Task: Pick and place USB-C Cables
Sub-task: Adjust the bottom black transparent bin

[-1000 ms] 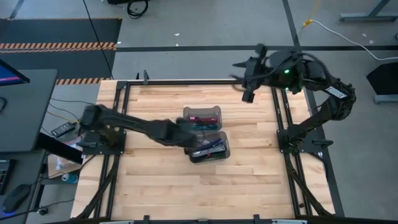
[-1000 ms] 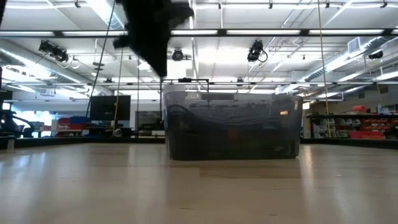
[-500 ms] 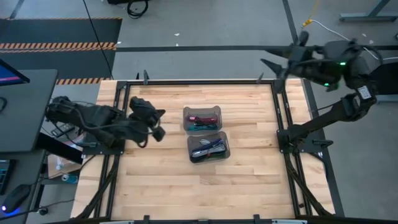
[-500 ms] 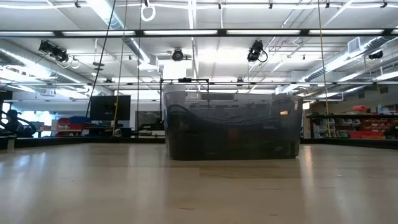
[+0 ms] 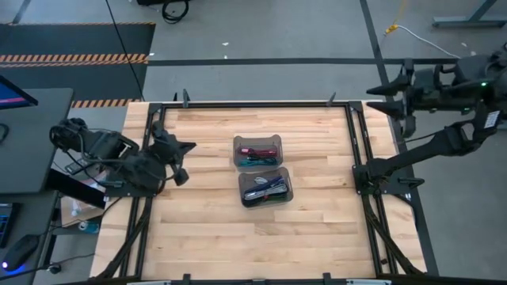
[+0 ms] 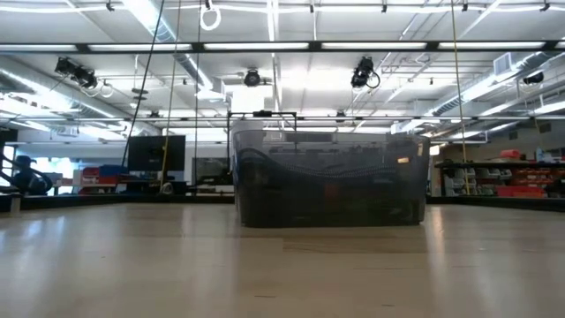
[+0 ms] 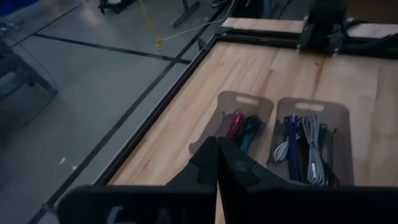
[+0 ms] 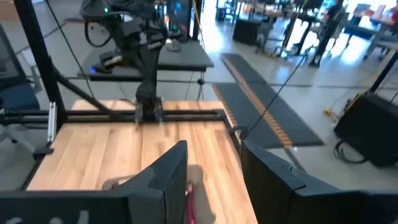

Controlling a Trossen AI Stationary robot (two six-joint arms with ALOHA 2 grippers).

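Observation:
Two translucent grey bins stand side by side mid-table. The far bin (image 5: 257, 148) holds maroon and teal USB-C cables (image 7: 241, 124). The near bin (image 5: 265, 188) holds purple, white and grey cables (image 7: 303, 144). In the low view the near bin (image 6: 328, 181) hides the far one. My left gripper (image 5: 183, 150) hangs shut and empty above the table's left part, pointing toward the bins; its fingers (image 7: 217, 169) are pressed together. My right gripper (image 5: 379, 96) is open and empty, high over the table's far right corner (image 8: 214, 171).
A black frame (image 5: 253, 103) runs along the table's edges. Bare wood (image 5: 238, 237) lies all around the bins. A desk with gear (image 5: 32, 134) stands off the left edge, and a white cord with a yellow end (image 5: 412, 33) lies on the floor beyond the far side.
My left gripper has drawn back from over the near bin toward the table's left edge and risen, leaving the low view. My right gripper has swung from the far edge toward the table's right, past the far right corner. The bins and cables have stayed put.

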